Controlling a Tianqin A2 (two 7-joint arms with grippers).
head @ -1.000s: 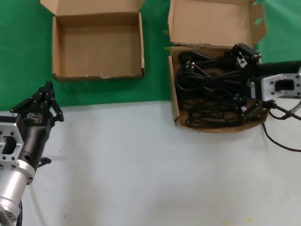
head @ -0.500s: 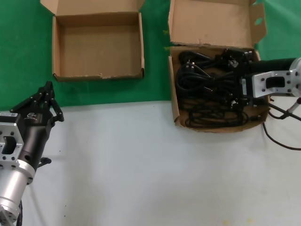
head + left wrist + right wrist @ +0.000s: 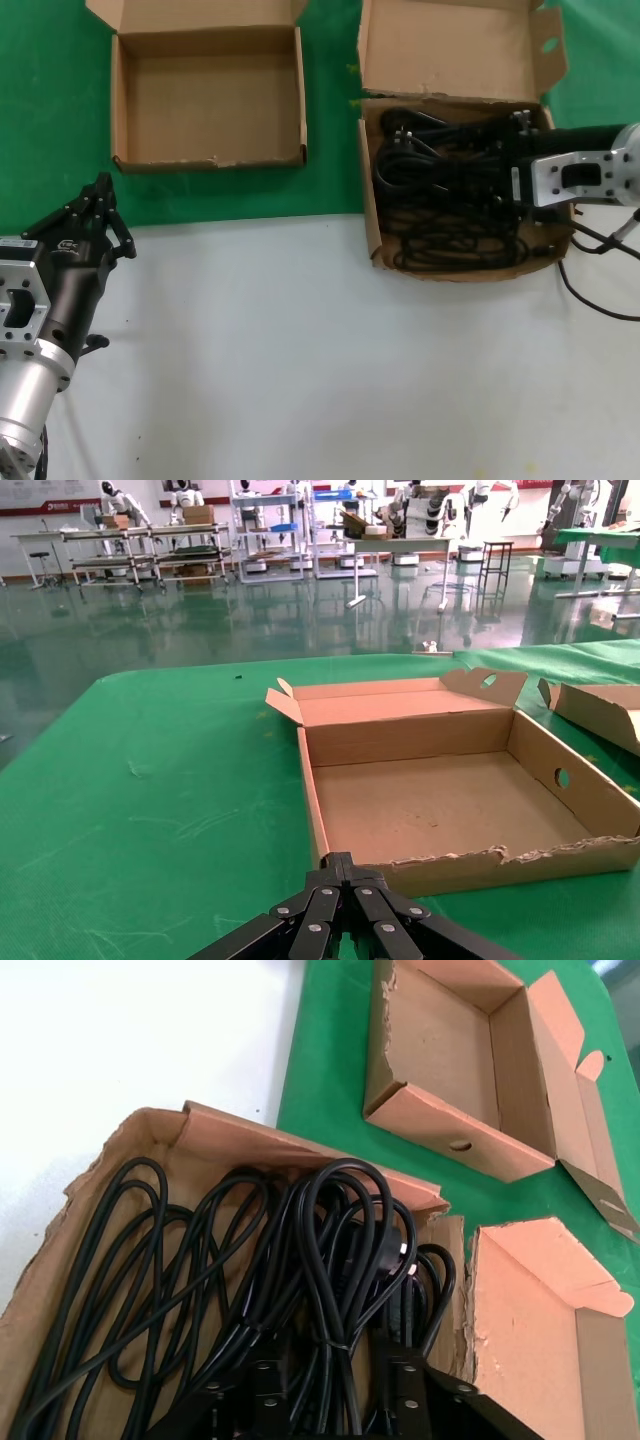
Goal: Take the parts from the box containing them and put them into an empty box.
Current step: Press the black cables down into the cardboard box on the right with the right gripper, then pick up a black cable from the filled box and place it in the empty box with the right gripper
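Observation:
The black power cords (image 3: 440, 185) lie in a tangled heap in the deep cardboard box (image 3: 371, 225) at the right, its tall flap (image 3: 450, 50) standing behind. My right gripper (image 3: 492, 172) is down inside this box, closing, its two fingers astride a tied bundle of cords (image 3: 335, 1260); in the right wrist view the gripper (image 3: 335, 1388) shows cords between its fingers. The empty low box (image 3: 210, 100) sits at the far left and also shows in the left wrist view (image 3: 440, 800). My left gripper (image 3: 100, 210) is shut and empty, parked in front of it.
The empty box rests on a green mat (image 3: 50, 110), the full box only partly; the near part of the table (image 3: 300, 350) is white. The right arm's own thin cable (image 3: 590, 300) trails over the table by the full box's right corner.
My right gripper has moved from the box's right edge leftward and down into the cords. The left arm has not moved.

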